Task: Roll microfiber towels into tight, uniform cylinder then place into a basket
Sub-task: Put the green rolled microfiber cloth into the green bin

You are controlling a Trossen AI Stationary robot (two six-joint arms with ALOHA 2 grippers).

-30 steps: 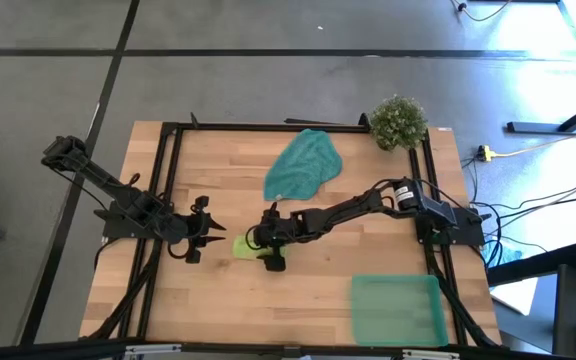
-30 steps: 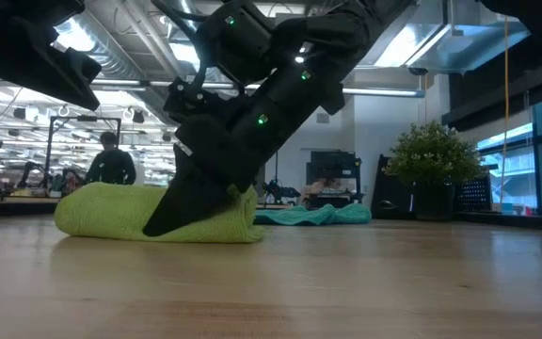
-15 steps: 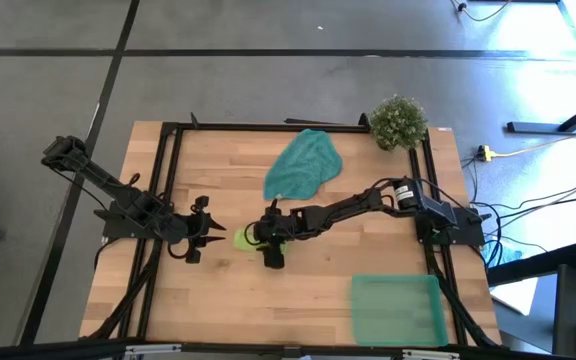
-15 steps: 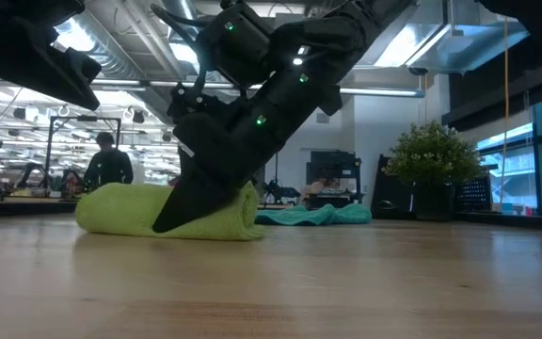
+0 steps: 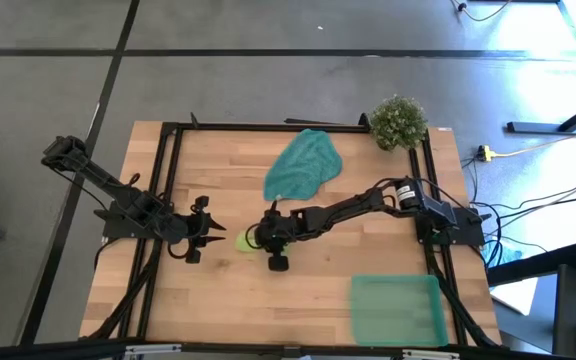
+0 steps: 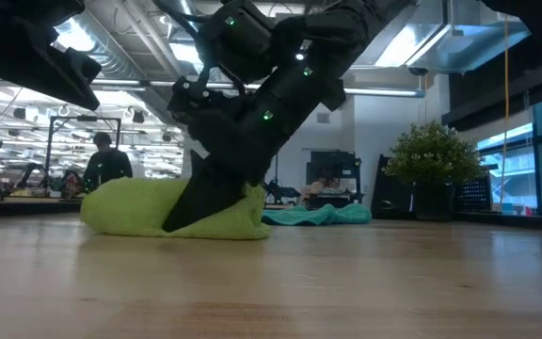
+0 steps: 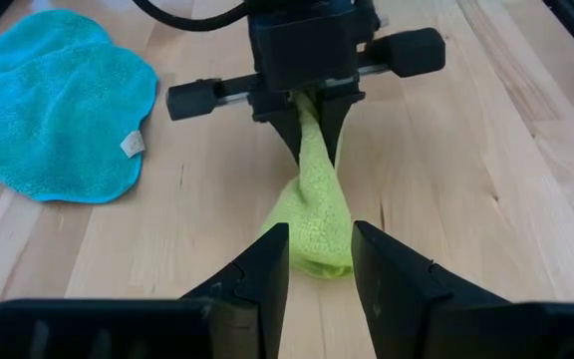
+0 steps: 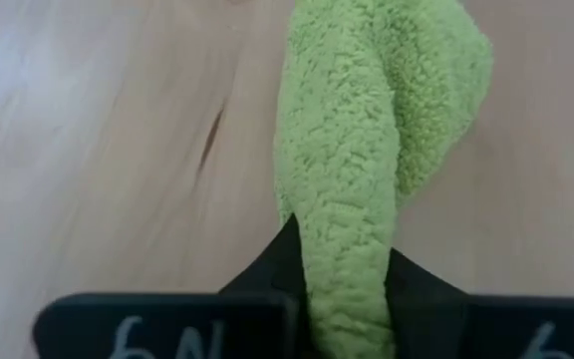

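Surface: wooden bench (image 5: pixel 218 300) with a black frame, grey floor around it; a workshop hall with one person shows beyond in the low view.
Change since a second ago: right tool (image 5: pixel 265 238) was spread wide over the lime towel; its fingers have now closed in and pinch it. The towel's right end is squeezed and lifted into a ridge, and the roll has shifted slightly.
Right arm: stretched low from the right edge toward bench centre, tool clenched on the lime green towel (image 7: pixel 317 204).
Left arm: at the left edge, left tool (image 7: pixel 319 261) pointing at the towel's near end, fingers slightly parted, gripping nothing.
Count, towels: two; lime one at bench centre, teal towel (image 5: pixel 305 164) spread flat near the far edge.
Count, basket: one, basket (image 5: pixel 398 310) at the near right corner, apart from both towels.
Count, plant: one plant (image 5: pixel 398 122) at the far right corner.
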